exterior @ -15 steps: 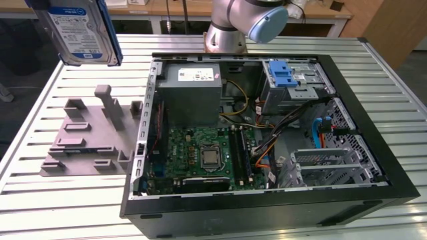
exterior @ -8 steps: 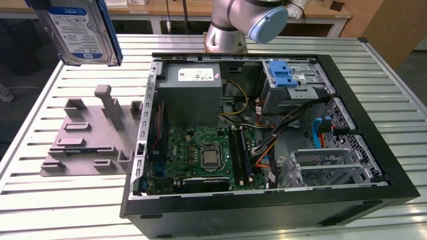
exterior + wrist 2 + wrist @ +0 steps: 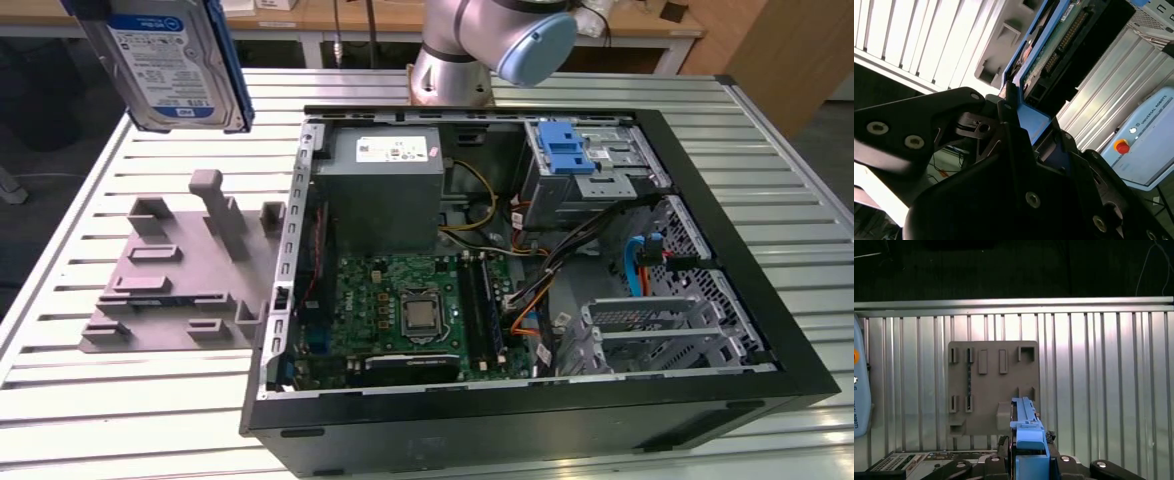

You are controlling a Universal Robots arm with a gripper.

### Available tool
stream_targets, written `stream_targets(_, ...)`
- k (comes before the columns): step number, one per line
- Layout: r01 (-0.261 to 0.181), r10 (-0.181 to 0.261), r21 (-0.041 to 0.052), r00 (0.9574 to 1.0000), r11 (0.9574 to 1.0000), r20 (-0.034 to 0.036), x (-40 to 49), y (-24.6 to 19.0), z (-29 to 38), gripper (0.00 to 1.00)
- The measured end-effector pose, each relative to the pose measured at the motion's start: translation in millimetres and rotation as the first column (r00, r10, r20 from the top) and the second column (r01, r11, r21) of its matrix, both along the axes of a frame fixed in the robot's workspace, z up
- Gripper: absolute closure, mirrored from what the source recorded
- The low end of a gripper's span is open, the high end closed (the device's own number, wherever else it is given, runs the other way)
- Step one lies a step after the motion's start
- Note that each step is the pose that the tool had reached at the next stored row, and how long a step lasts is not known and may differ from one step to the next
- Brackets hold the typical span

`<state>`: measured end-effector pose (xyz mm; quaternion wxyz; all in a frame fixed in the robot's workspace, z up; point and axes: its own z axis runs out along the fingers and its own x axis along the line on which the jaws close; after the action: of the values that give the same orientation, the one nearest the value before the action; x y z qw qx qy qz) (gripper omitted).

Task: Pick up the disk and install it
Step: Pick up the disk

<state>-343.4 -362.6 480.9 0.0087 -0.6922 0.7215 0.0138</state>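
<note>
End effector (image 3: 1026, 117), second wrist view: I see its black jaws clamped narrowly on the blue carrier (image 3: 1030, 125) of the disk (image 3: 1054, 47). The disk rises away from the jaws, clear of the worktop (image 3: 919, 35). The face turned to this camera seems to be its circuit-board side, though the angle is steep. A grey fixture plate (image 3: 1009, 37) lies on the worktop beyond the disk. A pale control pendant (image 3: 1149, 140) with a red button lies apart from both.

First wrist view: I look along the carrier's edge, with the disk seen edge-on between the jaws. Beyond it lies the fixture plate on the slatted worktop, and the disk's far end overlaps the plate's near edge in the picture. The pendant shows at the frame's border, well apart.

Exterior view: the disk is held high at the exterior view's left, nearly upright, its white-and-blue label facing the camera. It hangs over the worktop near the fixture plate, outside the open computer case (image 3: 534, 425). Inside the case I see a grey power supply box (image 3: 380, 190), a green motherboard (image 3: 400, 310) and a blue latch (image 3: 567, 150) on the drive cage. The arm (image 3: 461, 50) stands behind the case.
</note>
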Motion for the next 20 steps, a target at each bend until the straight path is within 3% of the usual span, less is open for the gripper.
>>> stream_targets(7, 0.000, 0.000, 0.0001, 1.0000, 1.0000, 0.0000, 6.8, -7.7, -0.1, 0.64)
stream_targets(16, 0.000, 0.000, 0.0000, 1.0000, 1.0000, -0.0001, 26.2, -11.0, -0.1, 0.64)
stream_targets(20, 0.000, 0.000, 0.0000, 1.0000, 1.0000, 0.0000, 30.9, -13.8, -0.3, 0.64)
